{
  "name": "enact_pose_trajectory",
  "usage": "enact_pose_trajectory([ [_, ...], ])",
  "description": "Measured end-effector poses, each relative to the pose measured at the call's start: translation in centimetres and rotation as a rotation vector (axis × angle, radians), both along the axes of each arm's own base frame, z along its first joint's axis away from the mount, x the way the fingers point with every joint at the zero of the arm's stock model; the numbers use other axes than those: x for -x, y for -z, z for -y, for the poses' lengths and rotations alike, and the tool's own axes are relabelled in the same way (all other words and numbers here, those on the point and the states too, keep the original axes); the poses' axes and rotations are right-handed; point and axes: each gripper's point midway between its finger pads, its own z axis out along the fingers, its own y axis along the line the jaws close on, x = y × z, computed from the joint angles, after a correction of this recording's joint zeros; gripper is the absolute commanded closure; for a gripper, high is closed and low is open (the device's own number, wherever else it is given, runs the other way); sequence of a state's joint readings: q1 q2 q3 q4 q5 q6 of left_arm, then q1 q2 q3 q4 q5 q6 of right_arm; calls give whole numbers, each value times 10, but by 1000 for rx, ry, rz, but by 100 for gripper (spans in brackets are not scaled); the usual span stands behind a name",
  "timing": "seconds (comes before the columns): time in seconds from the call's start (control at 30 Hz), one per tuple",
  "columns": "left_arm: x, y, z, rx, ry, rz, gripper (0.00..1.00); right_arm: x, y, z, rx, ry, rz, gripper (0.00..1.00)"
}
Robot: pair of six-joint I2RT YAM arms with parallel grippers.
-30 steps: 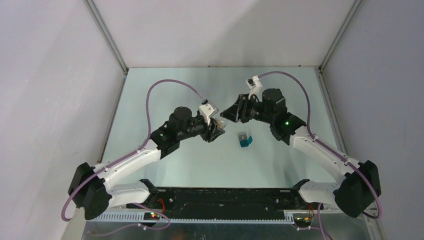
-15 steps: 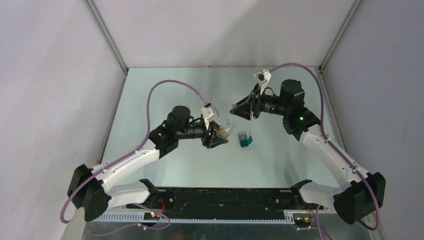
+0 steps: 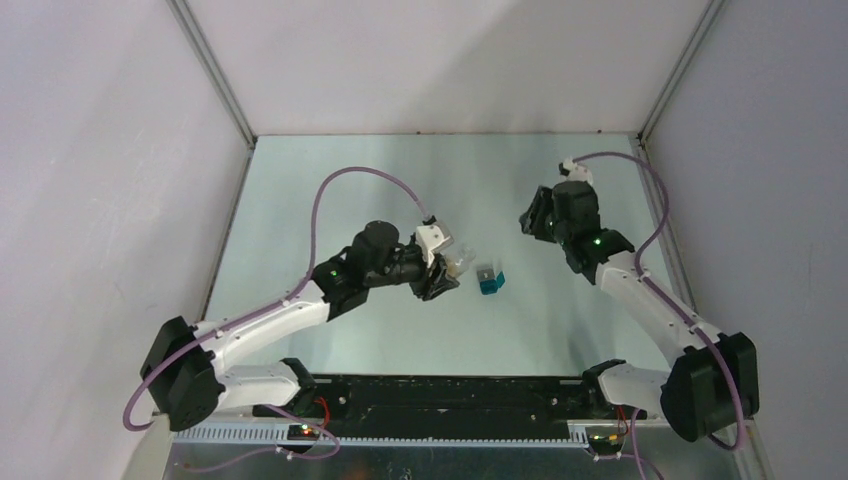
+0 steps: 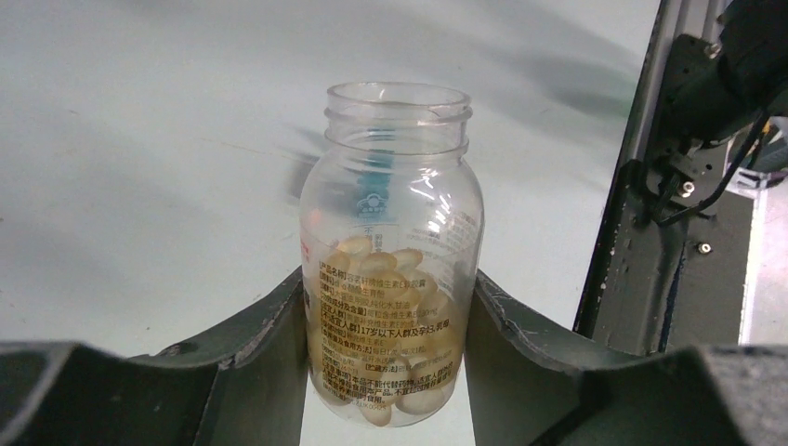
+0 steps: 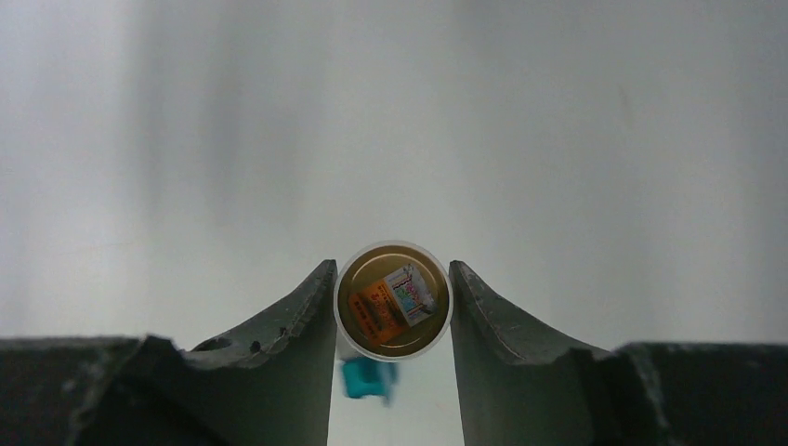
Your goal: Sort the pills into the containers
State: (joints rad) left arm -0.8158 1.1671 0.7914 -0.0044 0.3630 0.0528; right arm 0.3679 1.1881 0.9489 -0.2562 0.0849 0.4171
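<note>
**Q:** Top view: where is the container?
**A:** The tiny teal-blue boxy case [image 3: 489, 282] is seen standing on the pale green worktop [image 3: 330, 200]. It is just beside the clear plastic bottle [image 3: 457, 263] gripped by the left fingers [image 3: 436, 284]. The right fingers [image 3: 532, 218] are held well apart, to its right.

**Q:** Left wrist view?
**A:** The uncapped bottle is clamped at its body; pale yellow pills [image 4: 376, 263] are seen inside.

**Q:** Right wrist view?
**A:** A round gold-lined cap [image 5: 393, 300] is pinched between the fingers, and the case is visible below.

**Q:** Handling?
**A:** The case is judged light, rigid and prone to sliding. Its side walls should be taken.

**Q:** Changes?
**A:** The right arm, formerly at the bottle, has been withdrawn rightward.
</note>
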Motion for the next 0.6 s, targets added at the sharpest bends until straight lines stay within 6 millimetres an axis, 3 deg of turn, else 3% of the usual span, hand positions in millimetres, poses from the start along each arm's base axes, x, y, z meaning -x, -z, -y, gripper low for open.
enact_pose_trajectory([
  [0.17,4,26,7,-66,13,-37,100,17,85,37,118,191,-198,77],
  [0.23,6,38,8,-96,18,-57,100,25,106,46,147,237,-255,76],
  [0.43,16,90,8,-248,33,-133,100,45,144,62,187,338,-338,70],
  [0.6,21,122,7,-333,37,-176,100,52,159,61,194,361,-368,66],
])
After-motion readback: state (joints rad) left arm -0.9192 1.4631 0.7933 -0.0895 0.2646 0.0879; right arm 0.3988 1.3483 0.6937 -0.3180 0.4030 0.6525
